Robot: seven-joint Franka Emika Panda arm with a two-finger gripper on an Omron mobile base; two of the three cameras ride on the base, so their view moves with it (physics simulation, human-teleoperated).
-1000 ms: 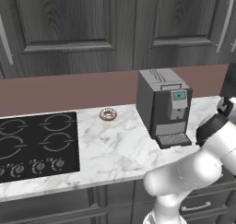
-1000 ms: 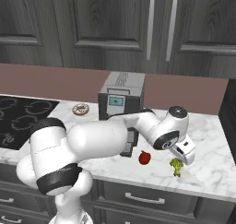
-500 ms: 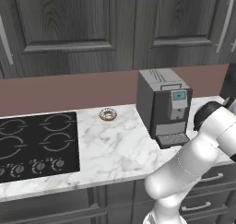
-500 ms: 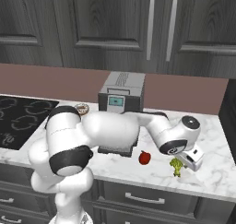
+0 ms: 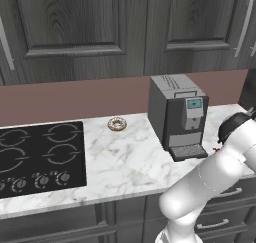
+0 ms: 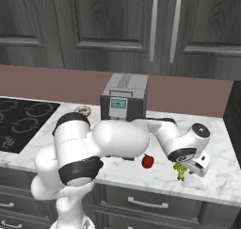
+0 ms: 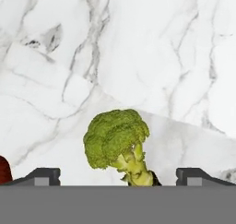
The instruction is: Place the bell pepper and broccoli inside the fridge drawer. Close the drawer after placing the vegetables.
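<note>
The broccoli (image 6: 180, 170) stands on the marble counter near its front edge, with the red bell pepper (image 6: 148, 161) just to its left. My gripper (image 6: 189, 168) hovers right by the broccoli, with the white hand on its right side. In the hand view the broccoli (image 7: 117, 140) sits centred between the two fingertips (image 7: 44, 176), which stand wide apart and touch nothing. The gripper (image 7: 119, 178) is open. A sliver of the bell pepper (image 7: 3, 170) shows at the left edge. The fridge drawer is out of view.
A grey coffee machine (image 6: 124, 103) stands behind the vegetables against the wall. A donut (image 5: 117, 124) lies left of it, and the black cooktop (image 5: 40, 154) is further left. Grey drawers (image 6: 146, 203) with bar handles run under the counter. A dark tall panel (image 6: 234, 124) bounds the counter's right end.
The arm has stretched further right and the hand has dropped slightly toward the broccoli. The jaws have stayed wide; the vegetables have not moved.
</note>
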